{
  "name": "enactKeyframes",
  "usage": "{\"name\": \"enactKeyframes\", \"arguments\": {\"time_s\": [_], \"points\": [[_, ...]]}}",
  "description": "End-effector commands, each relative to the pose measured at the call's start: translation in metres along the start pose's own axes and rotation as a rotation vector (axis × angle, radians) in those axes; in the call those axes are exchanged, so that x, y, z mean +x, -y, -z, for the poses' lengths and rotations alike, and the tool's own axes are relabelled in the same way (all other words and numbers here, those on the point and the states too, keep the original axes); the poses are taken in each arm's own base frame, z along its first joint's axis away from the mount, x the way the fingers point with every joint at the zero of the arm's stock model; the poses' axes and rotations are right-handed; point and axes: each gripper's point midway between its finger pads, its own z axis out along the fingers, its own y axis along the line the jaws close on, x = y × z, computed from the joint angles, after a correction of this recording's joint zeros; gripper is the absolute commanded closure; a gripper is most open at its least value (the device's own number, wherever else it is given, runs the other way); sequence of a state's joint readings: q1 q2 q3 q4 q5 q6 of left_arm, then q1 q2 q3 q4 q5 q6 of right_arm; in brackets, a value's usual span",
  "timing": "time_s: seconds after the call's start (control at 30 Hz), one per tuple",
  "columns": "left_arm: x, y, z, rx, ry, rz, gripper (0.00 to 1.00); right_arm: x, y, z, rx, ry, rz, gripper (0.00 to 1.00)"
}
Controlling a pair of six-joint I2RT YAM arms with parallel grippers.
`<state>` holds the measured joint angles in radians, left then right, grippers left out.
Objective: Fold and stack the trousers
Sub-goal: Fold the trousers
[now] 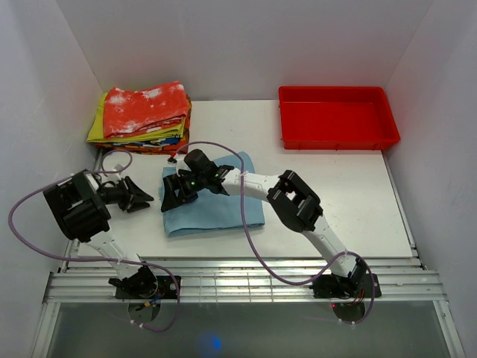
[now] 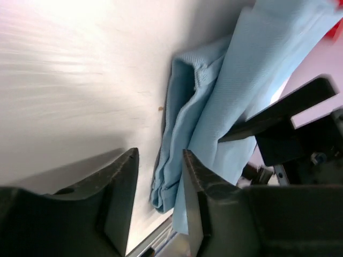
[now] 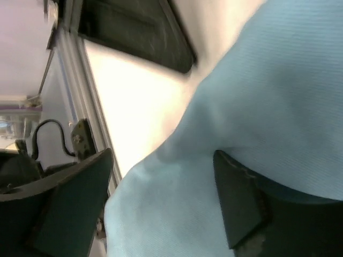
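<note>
The light sky-blue trousers lie folded in a rough rectangle in the middle of the table. My right gripper reaches across to their left edge; in the right wrist view its jaws stand wide apart with blue fabric bulging between them. My left gripper is just left of the trousers, open and empty. In the left wrist view the folded edge of the trousers lies just beyond the fingertips, and a raised layer hangs from the right gripper's finger.
A stack of folded clothes with a red-and-white garment on top sits at the back left. A red tray stands at the back right. A metal rail runs along the table's near edge.
</note>
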<state>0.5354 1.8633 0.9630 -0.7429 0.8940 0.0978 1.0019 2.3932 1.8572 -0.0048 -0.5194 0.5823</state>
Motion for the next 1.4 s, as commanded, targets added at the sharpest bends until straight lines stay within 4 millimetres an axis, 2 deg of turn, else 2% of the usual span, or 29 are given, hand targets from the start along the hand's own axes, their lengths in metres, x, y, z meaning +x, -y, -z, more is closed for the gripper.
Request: {"name": "enactKeyframes", "arguments": {"time_s": [0.0,0.03,0.07,0.1,0.17,0.2,0.27,0.3,0.37,0.4,0.43,0.5,0.53,0.57,0.63,0.67,0.73,0.77,0.83,0.9,0.97,1.03,1.07,1.13,1.17,1.2,1.23,1.33,1.37], "points": [[-0.044,0.016,0.056,-0.024,0.193,-0.154,0.5,-0.053,-0.067,0.056,-0.163,0.113,0.187,0.05],[-0.05,0.024,0.069,-0.016,0.209,-0.177,0.47,-0.058,-0.076,0.069,-0.187,0.115,0.241,0.1],[-0.053,0.03,0.077,-0.012,0.227,-0.213,0.44,-0.062,-0.079,0.081,-0.202,0.122,0.271,0.1],[-0.051,0.044,0.086,-0.001,0.236,-0.284,0.43,-0.079,-0.088,0.107,-0.21,0.163,0.314,0.1],[-0.053,0.068,0.099,0.037,0.271,-0.394,0.41,-0.077,-0.082,0.132,-0.218,0.148,0.38,0.1],[-0.05,0.081,0.104,0.039,0.288,-0.474,0.39,-0.084,-0.075,0.158,-0.206,0.158,0.393,0.08],[-0.038,0.1,0.092,0.052,0.234,-0.566,0.37,-0.069,-0.058,0.182,-0.214,0.098,0.415,0.06],[-0.033,0.107,0.086,0.053,0.21,-0.608,0.36,-0.066,-0.038,0.2,-0.19,0.092,0.395,0.05],[-0.016,0.127,0.064,0.071,0.128,-0.688,0.34,-0.043,-0.013,0.219,-0.17,0.026,0.356,0.0],[-0.011,0.133,0.055,0.084,0.107,-0.692,0.34,-0.039,0.005,0.232,-0.144,0.023,0.343,0.06],[-0.007,0.136,0.045,0.102,0.083,-0.689,0.34,-0.024,0.015,0.237,-0.152,-0.005,0.305,0.12],[0.015,0.141,0.022,0.157,-0.017,-0.636,0.37,-0.01,0.033,0.251,-0.154,-0.017,0.235,0.19],[0.024,0.139,0.016,0.172,-0.062,-0.615,0.41,0.01,0.039,0.251,-0.187,-0.042,0.173,0.21],[0.032,0.13,0.004,0.18,-0.128,-0.613,0.42,0.019,0.042,0.251,-0.205,-0.052,0.139,0.23],[0.049,0.114,-0.002,0.171,-0.229,-0.548,0.45,0.04,0.046,0.246,-0.248,-0.088,0.057,0.27],[0.055,0.097,-0.01,0.167,-0.289,-0.526,0.47,0.062,0.05,0.242,-0.263,-0.118,-0.011,0.28],[0.071,0.075,-0.011,0.131,-0.398,-0.468,0.52,0.076,0.059,0.233,-0.262,-0.122,-0.06,0.29],[0.072,0.064,-0.011,0.11,-0.413,-0.443,0.53,0.095,0.065,0.231,-0.249,-0.144,-0.125,0.29],[0.079,0.041,-0.017,0.062,-0.469,-0.392,0.53,0.109,0.082,0.224,-0.183,-0.152,-0.172,0.29],[0.076,0.022,-0.021,-0.002,-0.477,-0.325,0.53,0.129,0.097,0.22,-0.118,-0.174,-0.235,0.28],[0.056,-0.001,-0.024,-0.097,-0.415,-0.333,0.52,0.14,0.116,0.218,-0.015,-0.182,-0.267,0.25],[0.036,-0.01,-0.028,-0.148,-0.358,-0.351,0.49,0.15,0.124,0.218,0.032,-0.193,-0.29,0.23],[0.025,-0.005,-0.028,-0.14,-0.332,-0.384,0.48,0.15,0.122,0.218,0.032,-0.192,-0.295,0.23],[0.019,0.011,-0.022,-0.081,-0.318,-0.462,0.46,0.134,0.107,0.223,-0.015,-0.172,-0.242,0.23],[0.011,0.032,-0.019,-0.005,-0.285,-0.51,0.46,0.126,0.099,0.226,-0.034,-0.174,-0.229,0.22],[0.017,0.046,-0.012,0.042,-0.298,-0.518,0.46,0.108,0.088,0.232,-0.058,-0.142,-0.169,0.22],[0.014,0.06,-0.005,0.074,-0.273,-0.567,0.46,0.078,0.077,0.237,-0.079,-0.091,-0.095,0.21],[0.005,0.095,0.005,0.179,-0.204,-0.653,0.46,0.005,0.049,0.253,-0.104,0.064,0.074,0.21],[0.003,0.109,0.007,0.224,-0.173,-0.657,0.46,-0.011,0.045,0.256,-0.107,0.1,0.104,0.21]]}}
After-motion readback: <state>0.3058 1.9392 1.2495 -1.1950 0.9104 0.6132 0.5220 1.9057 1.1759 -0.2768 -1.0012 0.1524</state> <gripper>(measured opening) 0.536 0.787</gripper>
